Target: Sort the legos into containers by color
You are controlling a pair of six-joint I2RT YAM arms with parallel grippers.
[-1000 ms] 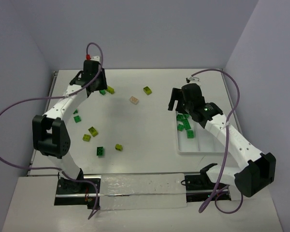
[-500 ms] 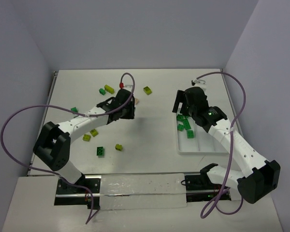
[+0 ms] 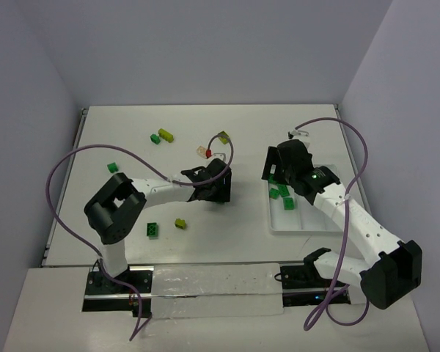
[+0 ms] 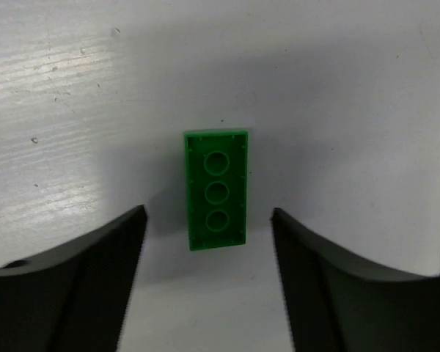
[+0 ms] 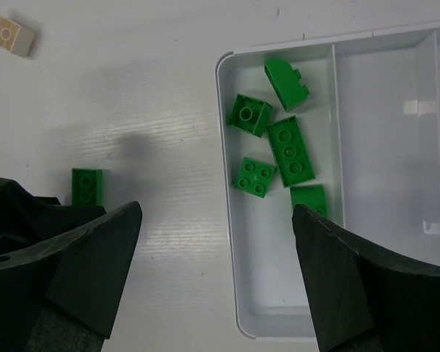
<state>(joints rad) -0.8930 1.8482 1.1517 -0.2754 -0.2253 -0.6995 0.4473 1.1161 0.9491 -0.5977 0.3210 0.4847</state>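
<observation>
The left tool (image 3: 220,191), which was partly closed over the left of the counter (image 3: 242,125) a second ago, is now hanging over the middle with its fingers spreading apart, and a dark green lego (image 4: 216,189) is lying loose on the counter between them. It looks as though the left arm is handing this piece over rather than sorting it. The piece is resting outside the white tray (image 5: 279,286), near its left wall but apart from it, so it is not yet counting as sorted. The right tool (image 5: 216,213) is hovering spread wide and gripping nothing, over that same wall, and is probably waiting to collect it. The left wrist view is showing that the lego is lying hollow side up and touching neither finger, while the top view is hiding it under the left tool. The right wrist view is showing five dark green pieces sitting in the nearest compartment (image 5: 319,88). The top view is showing the other legos scattered over the counter, among them a yellow-green one (image 3: 166,135) and the peach one (image 3: 202,152)
</observation>
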